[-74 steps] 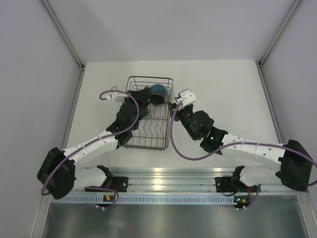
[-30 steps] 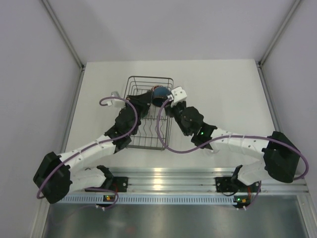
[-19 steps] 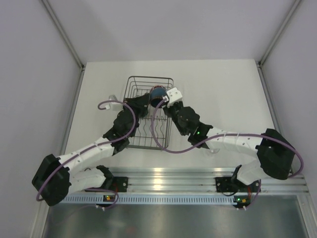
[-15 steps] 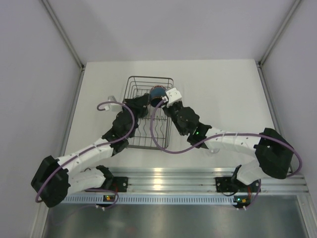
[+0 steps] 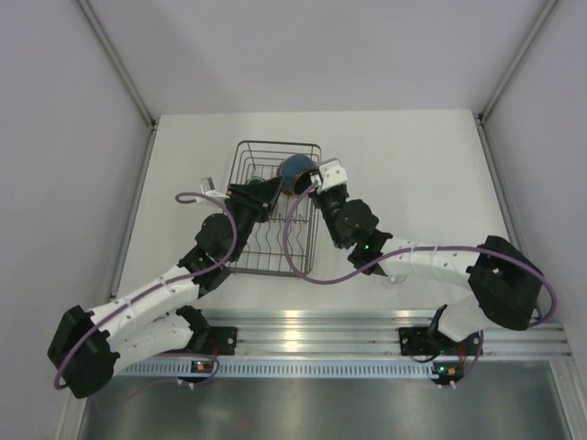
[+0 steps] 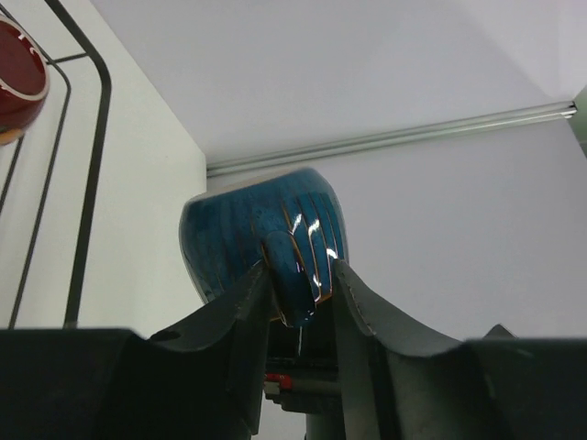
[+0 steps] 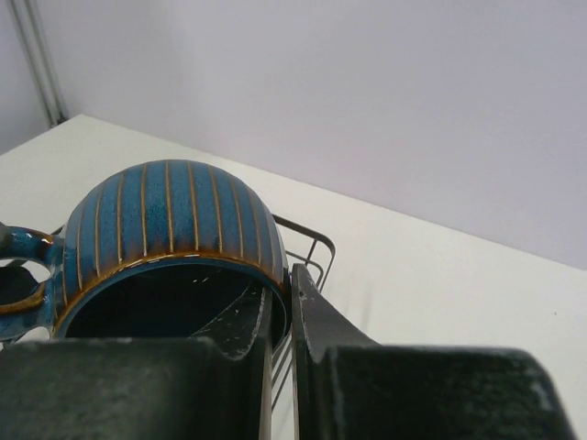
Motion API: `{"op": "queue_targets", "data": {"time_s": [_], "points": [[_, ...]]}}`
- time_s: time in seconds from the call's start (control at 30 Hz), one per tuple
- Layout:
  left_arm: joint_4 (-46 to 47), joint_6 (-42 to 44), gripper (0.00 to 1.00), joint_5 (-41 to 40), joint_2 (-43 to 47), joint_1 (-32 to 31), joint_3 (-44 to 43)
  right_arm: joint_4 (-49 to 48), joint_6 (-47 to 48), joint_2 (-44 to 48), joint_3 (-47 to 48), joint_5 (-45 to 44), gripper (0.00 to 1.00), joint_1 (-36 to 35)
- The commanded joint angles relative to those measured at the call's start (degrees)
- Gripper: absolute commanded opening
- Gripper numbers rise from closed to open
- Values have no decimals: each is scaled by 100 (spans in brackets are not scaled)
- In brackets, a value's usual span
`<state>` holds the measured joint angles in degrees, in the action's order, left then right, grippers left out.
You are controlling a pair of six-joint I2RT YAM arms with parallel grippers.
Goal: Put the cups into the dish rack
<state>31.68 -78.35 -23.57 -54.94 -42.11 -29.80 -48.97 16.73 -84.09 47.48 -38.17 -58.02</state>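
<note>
Dark-blue cup (image 5: pixel 293 170) held over the one o'clock corner of the dish rack (image 5: pixel 275 143), right tool (image 7: pixel 281 298) clamped on its rim, one finger inside, left tool (image 6: pixel 299 275) narrowly straddling the handle, squeezing or not I cannot tell, red cup (image 6: pixel 16 82) beyond the wires at ten o'clock.

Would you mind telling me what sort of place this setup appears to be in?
Probably a robot test cell, not a kitchen: a white table boxed in by plain white walls, two arms bolted to a metal rail, with a dish rack and cup.
</note>
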Motion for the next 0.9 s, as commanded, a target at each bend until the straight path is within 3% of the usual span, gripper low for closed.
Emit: {"op": "queue_targets", "data": {"time_s": [0.0,0.3,0.4,0.6,0.87], "points": [[550,-304,38,257,246,-26,-17,-684,155,-19,24,-155,0,107],[514,-348,40,388,291,53,18,-868,182,42,-90,108,0,107],[523,-409,33,467,168,80,27,-973,155,130,-195,222,0,107],[646,-287,0,687,-139,185,-8,-1088,137,314,-459,600,0,107],[787,513,0,863,-360,264,97,-1263,199,332,-661,741,0,89]]}}
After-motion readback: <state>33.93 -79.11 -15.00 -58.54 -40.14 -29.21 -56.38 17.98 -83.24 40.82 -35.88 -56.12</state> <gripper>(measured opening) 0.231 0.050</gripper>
